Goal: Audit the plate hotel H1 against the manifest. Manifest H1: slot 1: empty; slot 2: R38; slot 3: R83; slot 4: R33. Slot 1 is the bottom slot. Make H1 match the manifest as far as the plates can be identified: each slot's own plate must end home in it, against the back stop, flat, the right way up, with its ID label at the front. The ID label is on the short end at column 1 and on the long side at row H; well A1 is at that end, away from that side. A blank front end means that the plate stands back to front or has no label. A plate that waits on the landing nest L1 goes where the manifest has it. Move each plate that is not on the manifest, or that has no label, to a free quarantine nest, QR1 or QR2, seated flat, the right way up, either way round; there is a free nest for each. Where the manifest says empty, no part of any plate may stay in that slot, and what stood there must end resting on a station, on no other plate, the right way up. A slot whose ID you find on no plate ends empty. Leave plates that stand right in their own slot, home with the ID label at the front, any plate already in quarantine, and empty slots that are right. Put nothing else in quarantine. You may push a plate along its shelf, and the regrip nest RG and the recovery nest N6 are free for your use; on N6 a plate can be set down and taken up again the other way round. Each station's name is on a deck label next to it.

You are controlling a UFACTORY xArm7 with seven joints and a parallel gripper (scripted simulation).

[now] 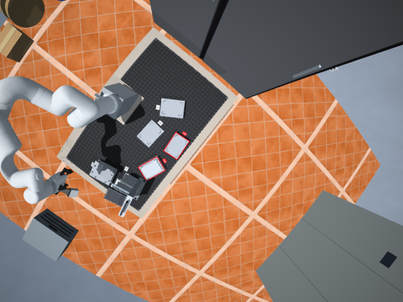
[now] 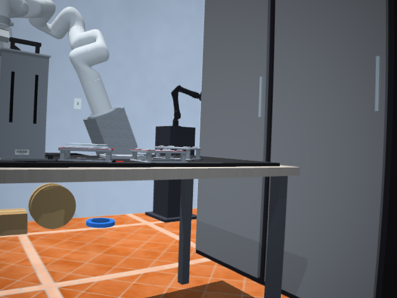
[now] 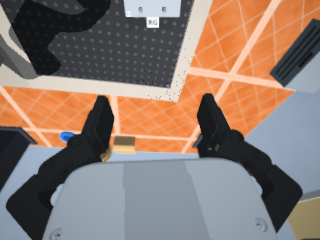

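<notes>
You see the arm (image 1: 19,129) curling at the frame's left, its gripper (image 1: 63,182) spread wide, empty, beyond the worktop (image 1: 143,45) edge; plate hotel H1 (image 1: 128,188) stands lower centre.

My top view looks straight down from high; the exterior sits low beside my bench (image 2: 147,173) (both share it); my wrist view looks past my tool (image 3: 156,120).

Two red-rimmed nests (image 1: 176,145) (image 1: 151,167), two plain grey nests (image 1: 172,108) (image 1: 150,133), one hotel (image 1: 127,187), two arms (image 1: 48,97).
</notes>
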